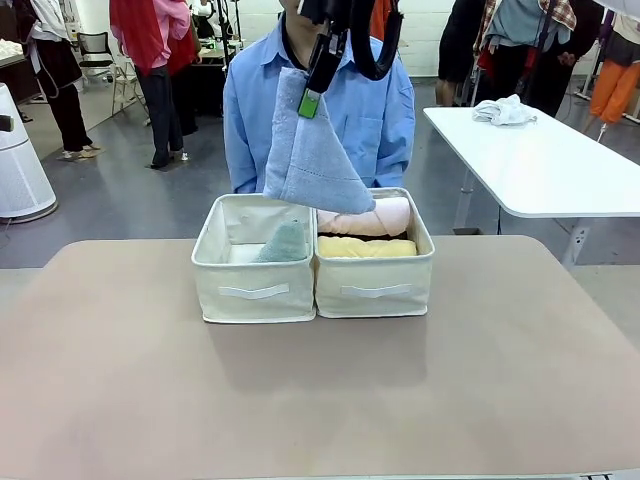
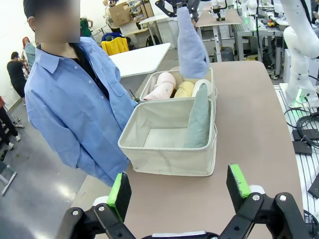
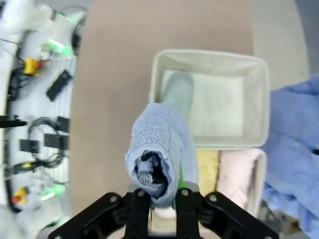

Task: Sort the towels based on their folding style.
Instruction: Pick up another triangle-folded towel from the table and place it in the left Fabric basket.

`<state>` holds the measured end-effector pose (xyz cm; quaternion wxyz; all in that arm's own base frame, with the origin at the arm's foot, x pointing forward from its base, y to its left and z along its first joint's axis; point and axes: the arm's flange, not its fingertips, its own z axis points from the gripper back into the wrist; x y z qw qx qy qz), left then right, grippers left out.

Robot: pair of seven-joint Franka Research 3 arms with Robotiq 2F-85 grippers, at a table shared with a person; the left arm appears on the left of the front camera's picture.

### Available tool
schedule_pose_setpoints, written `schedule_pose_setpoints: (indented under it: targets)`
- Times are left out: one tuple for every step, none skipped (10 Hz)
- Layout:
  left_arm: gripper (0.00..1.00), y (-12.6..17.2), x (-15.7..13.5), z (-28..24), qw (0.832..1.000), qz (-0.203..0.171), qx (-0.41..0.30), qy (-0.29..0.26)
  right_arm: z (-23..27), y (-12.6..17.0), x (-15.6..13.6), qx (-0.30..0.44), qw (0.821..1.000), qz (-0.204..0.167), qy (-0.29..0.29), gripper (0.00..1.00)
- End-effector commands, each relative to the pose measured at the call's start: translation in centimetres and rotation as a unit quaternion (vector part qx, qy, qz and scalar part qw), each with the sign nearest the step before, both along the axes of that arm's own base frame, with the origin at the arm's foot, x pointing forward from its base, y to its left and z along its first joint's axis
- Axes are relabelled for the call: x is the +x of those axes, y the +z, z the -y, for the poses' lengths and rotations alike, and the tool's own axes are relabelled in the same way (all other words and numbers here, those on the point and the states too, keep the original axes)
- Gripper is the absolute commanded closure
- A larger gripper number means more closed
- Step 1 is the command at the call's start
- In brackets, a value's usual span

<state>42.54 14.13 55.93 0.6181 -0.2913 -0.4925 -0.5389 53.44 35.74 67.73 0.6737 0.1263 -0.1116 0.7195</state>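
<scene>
My right pincer (image 1: 310, 100) is clamped on the upper corner of the blue towel (image 1: 315, 160), which hangs high above the two fabric boxes, its wide lower edge over their shared wall. From the right wrist view I see the terry bunched and puckered between the pads, so I judge it light, soft and limp. It drapes under its own weight, and the triangle fold could sag open if it swings. The grip sits on a thick folded corner, which I think is the right place to hold: several layers together, with little chance of one ply slipping out.

The pale green towel (image 1: 284, 243) leans against the inner wall of the left box (image 1: 254, 290). The pink roll (image 1: 365, 218), yellow roll (image 1: 365, 247) and white roll (image 2: 202, 87) lie in the right box (image 1: 375, 290). If I took a roll, I would pinch across its middle so it does not unwind.

My left pincer (image 2: 179, 188) hovers over the bench (image 1: 320, 400) beside the left box, its jaws wide apart and holding nothing.
</scene>
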Motion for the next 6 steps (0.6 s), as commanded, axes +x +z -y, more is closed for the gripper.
schedule_pose_setpoints:
  targets:
    - [0.0,0.1,-0.1,0.0,1.0,0.008,-0.007,-0.001,-4.5,-0.3,1.1,-0.032,0.998,0.044,-0.019,0.83]
    - [0.0,0.1,-0.1,0.0,1.0,0.008,-0.007,-0.001,-5.6,-0.6,1.4,-0.04,0.997,0.06,-0.02,0.83]
    - [0.0,0.1,-0.1,0.0,1.0,0.008,-0.007,-0.001,-6.7,-0.7,1.7,-0.032,0.998,0.061,-0.009,0.83]
    - [0.0,0.1,-0.1,0.0,1.0,0.008,-0.007,-0.001,-7.8,-1.1,2.2,-0.037,0.996,0.085,-0.015,0.83]
    - [0.0,0.1,-0.1,0.0,1.0,0.008,-0.007,-0.001,-8.8,-1.4,2.8,-0.034,0.994,0.103,-0.003,0.83]
    - [0.0,0.1,-0.1,0.0,1.0,0.008,-0.007,-0.001,-9.9,-1.8,3.4,-0.029,0.993,0.112,0.011,0.83]
